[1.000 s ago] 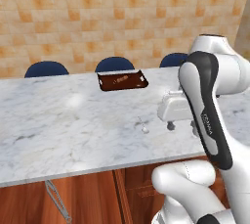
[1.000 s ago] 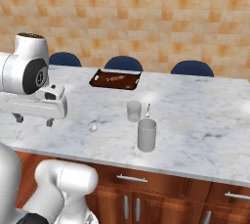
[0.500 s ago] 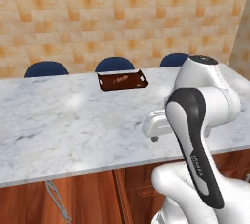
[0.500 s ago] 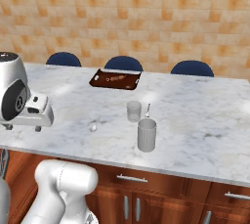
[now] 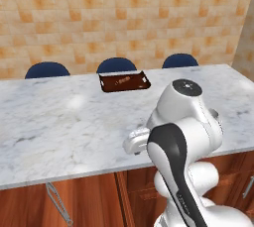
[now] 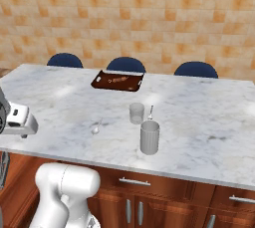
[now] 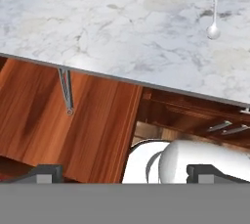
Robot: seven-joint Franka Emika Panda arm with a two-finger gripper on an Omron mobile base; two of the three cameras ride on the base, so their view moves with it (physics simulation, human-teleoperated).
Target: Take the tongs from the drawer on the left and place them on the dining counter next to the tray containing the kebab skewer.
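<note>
White veined marble counter [image 6: 199, 122] ran before tan tile wall [image 5: 124, 18], blue stools [image 6: 127, 64] behind. Tray [image 6: 117, 80] with skewer [image 6: 118, 78] at far edge. Two cups [image 6: 149, 137], small spoon [image 6: 95, 129] mid-counter. Gripper [image 7: 124, 171] low at cabinet front, jaws wide apart, empty. Tongs in open drawer.

Both base views overlook the dining counter [image 5: 59, 122]; hand view faces its edge.

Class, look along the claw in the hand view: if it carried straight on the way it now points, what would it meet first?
Most likely the red-brown open drawer just under the dining counter edge, near the slim metal tongs. The open claw aims there, though depth is hard to judge.
</note>
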